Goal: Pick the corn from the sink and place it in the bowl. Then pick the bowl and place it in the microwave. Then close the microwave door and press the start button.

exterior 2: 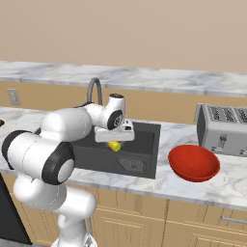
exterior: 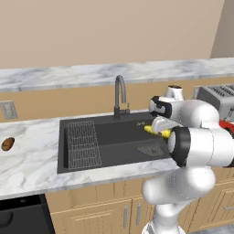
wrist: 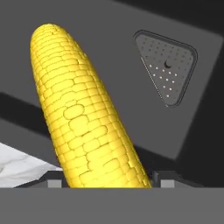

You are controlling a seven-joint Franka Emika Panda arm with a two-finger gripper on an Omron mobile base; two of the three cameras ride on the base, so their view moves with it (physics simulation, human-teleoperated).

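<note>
Corn (wrist: 83, 118): yellow cob, clamped between the claw (wrist: 107, 180) tips, lifted above the floor of the sink (exterior: 109, 137), sticking out on both sides of the claw.
Claw: clenched on the corn, jaws standing wide around the middle of the cob; in the right base view, claw (exterior 2: 115, 143) hangs over the right part of the basin with the corn (exterior 2: 114, 145) just under it.
Sink: dark basin, wire rack (exterior: 83, 144) on its left side, perforated drain cover (wrist: 168, 70) below the cob, faucet (exterior: 120, 96) behind.
Bowl (exterior 2: 194, 162): red, empty, on the tabletop (exterior 2: 226, 183) right of the sink, in front of the toaster (exterior 2: 224, 129); well apart from the corn.
Step in hand: probably carrying the cob up and across to the bowl.
Risk, slip: grip near the middle, cob sticking out on both sides; could swing or slide out on a quick move.
Risk, snag: could clip the sink's right edge if carried across too low.
Risk, drop: released off-centre, could roll over the shallow rim.
</note>
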